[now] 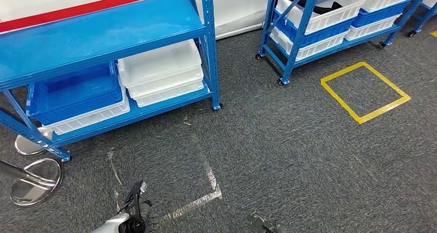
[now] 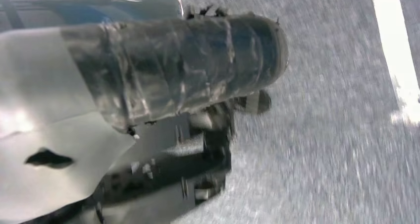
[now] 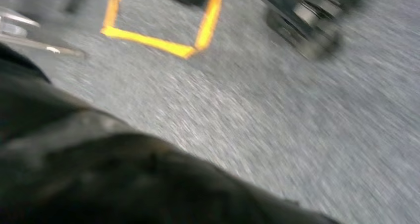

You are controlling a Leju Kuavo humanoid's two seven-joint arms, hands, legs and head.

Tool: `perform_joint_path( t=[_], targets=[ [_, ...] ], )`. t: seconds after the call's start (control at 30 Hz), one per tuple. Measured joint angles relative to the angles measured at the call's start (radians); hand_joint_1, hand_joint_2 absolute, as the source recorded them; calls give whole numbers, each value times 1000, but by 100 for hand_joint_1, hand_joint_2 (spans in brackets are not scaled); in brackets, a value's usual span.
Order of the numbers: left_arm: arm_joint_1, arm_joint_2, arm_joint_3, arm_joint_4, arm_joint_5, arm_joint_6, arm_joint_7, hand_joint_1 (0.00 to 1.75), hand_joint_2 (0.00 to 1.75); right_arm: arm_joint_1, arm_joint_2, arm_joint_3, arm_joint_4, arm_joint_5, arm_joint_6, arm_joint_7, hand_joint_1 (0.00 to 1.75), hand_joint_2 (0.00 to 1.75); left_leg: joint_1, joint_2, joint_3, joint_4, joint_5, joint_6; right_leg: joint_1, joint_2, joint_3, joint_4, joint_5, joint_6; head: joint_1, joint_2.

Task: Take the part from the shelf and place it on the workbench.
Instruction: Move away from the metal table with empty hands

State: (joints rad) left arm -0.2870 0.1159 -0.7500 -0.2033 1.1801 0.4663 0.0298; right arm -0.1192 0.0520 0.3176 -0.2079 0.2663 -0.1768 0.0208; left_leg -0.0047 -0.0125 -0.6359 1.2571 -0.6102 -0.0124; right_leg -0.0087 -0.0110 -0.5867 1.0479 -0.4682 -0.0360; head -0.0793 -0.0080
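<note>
Left hand (image 1: 135,212) and right hand (image 1: 264,223) hang low over grey carpet floor (image 1: 288,140); fingers' state cannot tell, blurred. Blue metal shelf (image 1: 103,42) with white plastic bins (image 1: 160,70) stands ahead of the left hand; part not discernible.

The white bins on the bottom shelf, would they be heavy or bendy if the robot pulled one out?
The white bins look like thin plastic and seem empty, so probably light. They sit nested, so pulling one might drag its neighbour. Their ribbed sides could be slippery on the blue shelf.
</note>
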Motion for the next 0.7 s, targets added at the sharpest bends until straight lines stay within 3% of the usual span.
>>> perform_joint_path(
  t=[0.07,0.1,0.17,0.23,0.33,0.37,0.43,0.5,0.53,0.57,0.6,0.67,0.7],
  targets=[
    [12,8,0,1,-8,3,5,0,0,24,-6,10,0,-11,5,-2,0,0,0,2,-54,18,-18,2,1,-6,28,0,-22,0,0,0],
    [13,10,0,1,-16,6,14,0,0,28,-8,13,0,-19,7,1,0,0,-2,6,-61,-17,8,7,2,-10,45,-1,-35,1,0,0],
    [7,12,0,2,-32,17,33,0,0,29,-10,16,0,-34,10,7,0,0,-13,34,-54,-132,124,24,4,-20,78,0,-59,4,0,0],
    [-1,12,-1,2,-43,30,48,0,0,30,-10,21,0,-43,16,9,0,0,-24,61,-45,-202,206,38,9,-33,95,1,-83,12,-1,0],
    [-7,11,-1,2,-48,44,57,0,0,34,-11,33,0,-46,26,12,0,0,-22,46,-38,-216,221,46,14,-52,105,-8,-103,25,-3,0],
    [-8,10,-1,2,-49,47,58,0,0,34,-12,37,0,-46,28,12,0,0,-19,38,-32,-225,222,48,14,-48,107,-6,-111,29,-3,0],
    [-12,10,-1,2,-50,48,59,0,0,32,-15,43,-1,-46,29,13,0,0,-12,21,-19,-241,222,54,11,-21,73,66,-152,36,-1,0],
    [-15,9,-1,2,-50,48,62,0,0,33,-16,51,-2,-46,29,13,0,0,-12,1,-14,-241,217,60,8,2,-10,202,-203,41,0,0],
    [-15,9,-1,2,-51,47,64,0,0,36,-17,54,-2,-46,29,13,0,0,-11,-11,-14,-238,213,62,7,4,-48,253,-211,43,0,0],
    [-14,9,-1,2,-50,45,67,0,44,38,-18,58,-2,-46,29,13,0,0,-10,-24,-13,-233,208,61,5,6,-72,269,-197,45,0,0],
    [-13,8,-1,2,-50,42,70,0,87,40,-19,60,-2,-46,29,13,0,0,-9,-38,-12,-227,202,59,3,9,-76,244,-159,46,0,0],
    [-11,5,-1,2,-50,37,72,0,175,41,-22,64,-1,-46,30,10,0,0,-4,-64,-11,-210,189,52,-3,35,-45,127,-69,49,0,0],
    [-11,5,-1,2,-50,36,72,0,175,40,-23,66,-1,-46,31,8,0,0,-3,-75,-13,-200,184,47,-6,55,-29,77,-41,49,1,0]
  ],
)
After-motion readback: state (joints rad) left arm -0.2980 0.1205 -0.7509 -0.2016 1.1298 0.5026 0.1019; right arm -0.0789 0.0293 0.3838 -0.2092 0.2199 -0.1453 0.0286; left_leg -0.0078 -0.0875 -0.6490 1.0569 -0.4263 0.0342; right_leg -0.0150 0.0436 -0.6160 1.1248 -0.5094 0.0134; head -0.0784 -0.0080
